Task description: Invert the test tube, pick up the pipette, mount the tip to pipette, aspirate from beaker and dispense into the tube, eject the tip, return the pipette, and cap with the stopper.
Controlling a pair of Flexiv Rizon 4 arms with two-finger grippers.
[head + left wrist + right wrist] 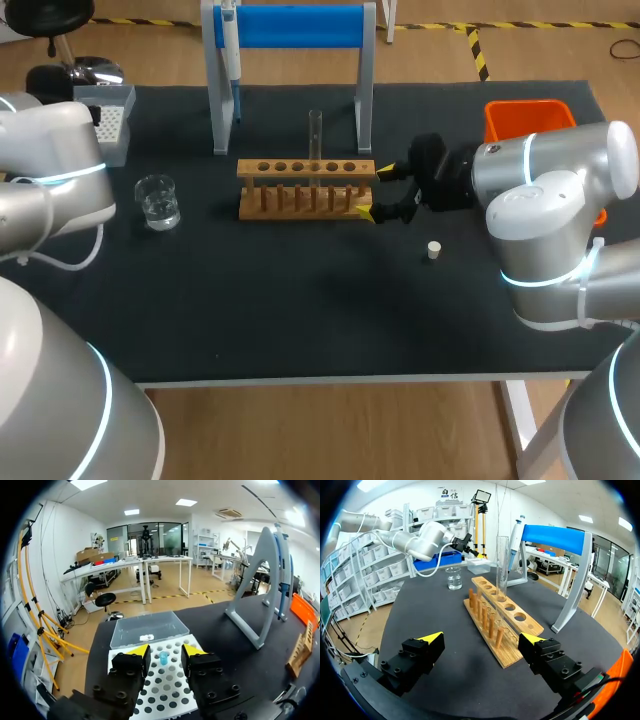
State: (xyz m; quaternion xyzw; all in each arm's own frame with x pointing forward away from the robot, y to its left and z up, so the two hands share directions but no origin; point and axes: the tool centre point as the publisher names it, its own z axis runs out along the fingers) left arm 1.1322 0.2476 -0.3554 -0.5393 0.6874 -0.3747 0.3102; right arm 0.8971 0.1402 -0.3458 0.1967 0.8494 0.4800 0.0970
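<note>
Head view: a wooden rack (305, 188) stands mid-table on the black mat (300, 310). One clear test tube (315, 135) sits upright in the third hole from the rack's right end, and nothing can be made out inside it. A beaker (158, 201) holding a little clear liquid stands well to the rack's left. The pipette (230, 50) hangs from the left end of the blue-barred stand (290, 25) behind the rack. A tip box (110, 120) sits at the mat's rear left and an orange bin (525, 115) at its rear right. The white stopper (434, 250) lies alone on open mat, in front of the right arm. The right gripper (375, 192) sits level with the rack's right end, fingers spread. The left arm (50, 170) is at the left edge, its gripper mostly out of sight. Left wrist view: the left gripper (165, 652) hovers over the tip box's perforated tray (165, 695), fingers spread and holding nothing. A single blue tip (164, 657) stands in a hole below the gap, and the clear lid (147, 627) lies open beyond. The stand, the pipette (284, 580) and the bin's edge (305, 610) lie further along the mat. Right wrist view: the right gripper (482, 640) is wide apart and the rack's (500, 615) near end lies between its fingers. Whether either finger touches the wood cannot be told. The test tube (502, 562) rises ahead, with the beaker (453, 577) and the left arm (415, 542) beyond it.
</note>
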